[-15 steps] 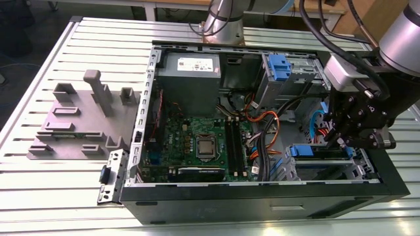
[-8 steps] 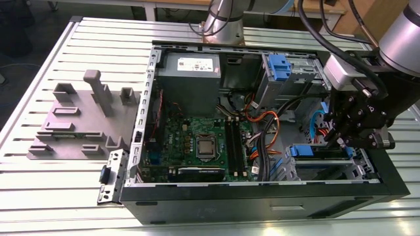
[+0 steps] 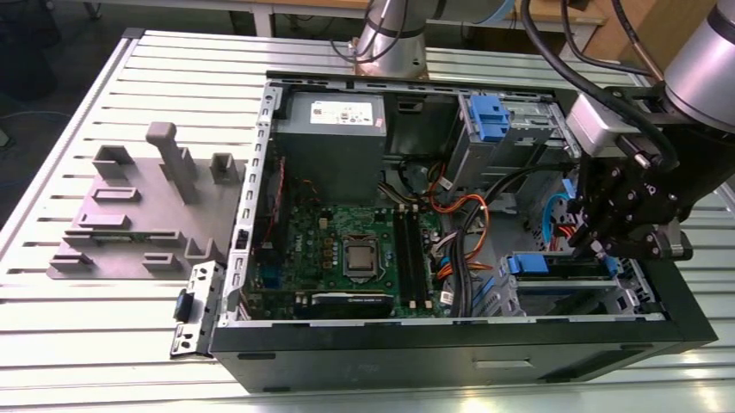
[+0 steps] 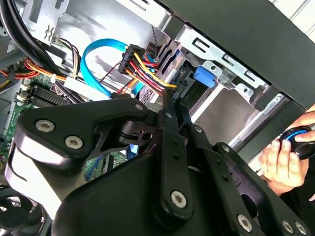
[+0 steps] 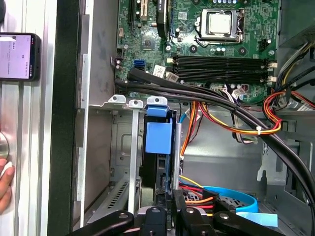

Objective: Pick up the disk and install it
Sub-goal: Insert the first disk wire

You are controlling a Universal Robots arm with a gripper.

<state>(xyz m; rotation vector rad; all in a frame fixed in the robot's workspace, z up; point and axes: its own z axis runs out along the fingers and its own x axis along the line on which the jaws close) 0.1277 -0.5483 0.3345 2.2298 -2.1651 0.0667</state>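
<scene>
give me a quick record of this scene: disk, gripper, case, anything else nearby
disk: on edge in the drive bay, blue end toward the motherboard
gripper: at the disk's other end; hold unclear
case: open, lying on the slatted table
hand: beside the case

The gripper (image 4: pixel 170 107) sits mid-frame, near coloured cables (image 4: pixel 147 66) and a blue tab (image 4: pixel 204 77). A hand (image 4: pixel 280 162) shows at the frame's edge.
</scene>
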